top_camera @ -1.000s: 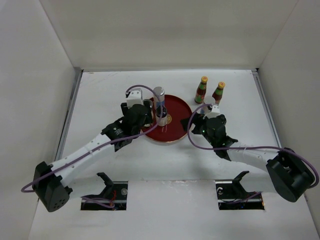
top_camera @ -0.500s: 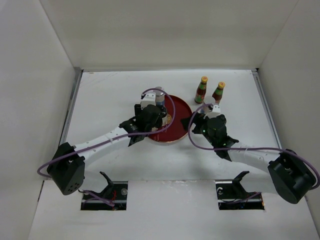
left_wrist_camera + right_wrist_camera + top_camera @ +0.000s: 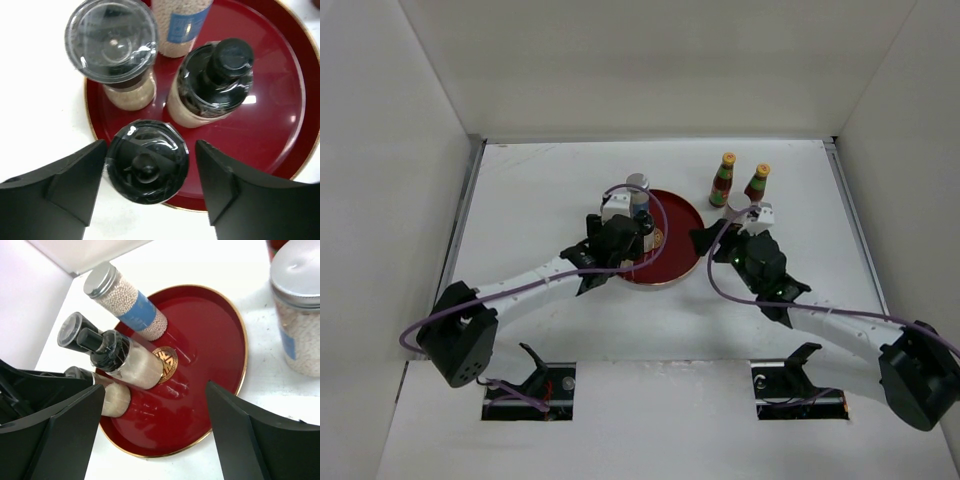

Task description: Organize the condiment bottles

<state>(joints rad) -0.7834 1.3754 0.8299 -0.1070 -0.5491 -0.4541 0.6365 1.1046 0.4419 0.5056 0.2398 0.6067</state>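
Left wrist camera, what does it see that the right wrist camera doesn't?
Only the left wrist camera looks straight down on the lids, with the left gripper open around a black-lidded jar. Only the right wrist camera shows a silver-lidded jar standing on the table outside the red tray, plus the tray's gold emblem. Both show the red tray and the blue-labelled jar.

Far overhead view from behind; close wrist views (left steeper) onto the same tray [image 3: 280, 115]
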